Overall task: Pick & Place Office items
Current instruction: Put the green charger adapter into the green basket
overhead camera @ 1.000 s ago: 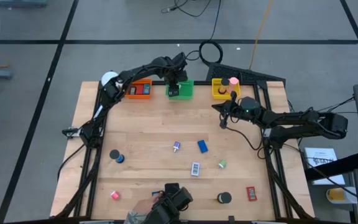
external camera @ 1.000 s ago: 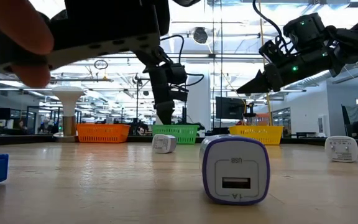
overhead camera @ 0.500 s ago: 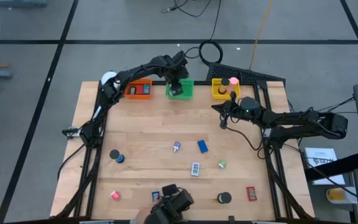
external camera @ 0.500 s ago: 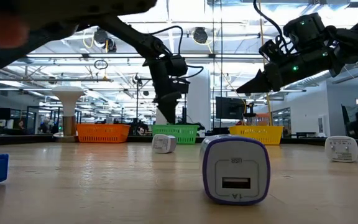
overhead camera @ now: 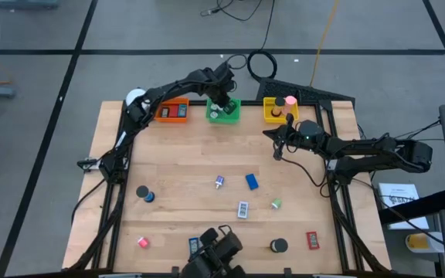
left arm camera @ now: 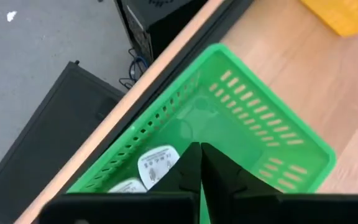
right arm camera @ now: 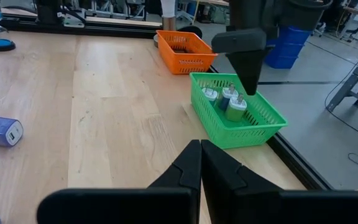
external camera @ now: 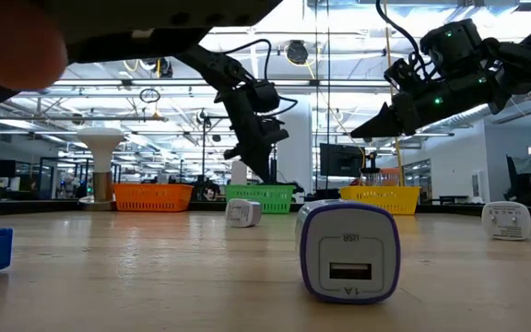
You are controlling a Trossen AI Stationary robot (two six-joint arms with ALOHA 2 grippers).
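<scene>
The green tray (overhead camera: 224, 113) at the table's far edge holds three white-topped chargers, one with a dark blue body and one with a green one (right arm camera: 227, 102). My left gripper (left arm camera: 199, 147) hangs shut just above it (external camera: 269, 175), touching nothing. Off to the right, my right gripper (overhead camera: 272, 138) waits shut in the air near the yellow tray (overhead camera: 276, 110), which holds a pink roll (overhead camera: 290, 101). On the table lie a purple-white charger (overhead camera: 219, 182), a blue rectangle (overhead camera: 252, 181), a white charger (overhead camera: 242, 209), a green bit (overhead camera: 276, 204), two black rolls (overhead camera: 144, 193) (overhead camera: 278, 245), a pink piece (overhead camera: 142, 242) and a red rectangle (overhead camera: 312, 240).
The orange tray (overhead camera: 172, 112) with a red and a blue piece stands left of the green one, a white ball lamp (overhead camera: 136, 98) beyond it. A person's hand (external camera: 12, 46) with a dark device (overhead camera: 219, 251) reaches over the near edge. Bare wood lies between trays and items.
My left gripper has risen a little out of the green tray, tipped toward the far edge, and shut with nothing between its fingers. The person's hand and dark device at the near edge have shifted. My right arm has kept still.
</scene>
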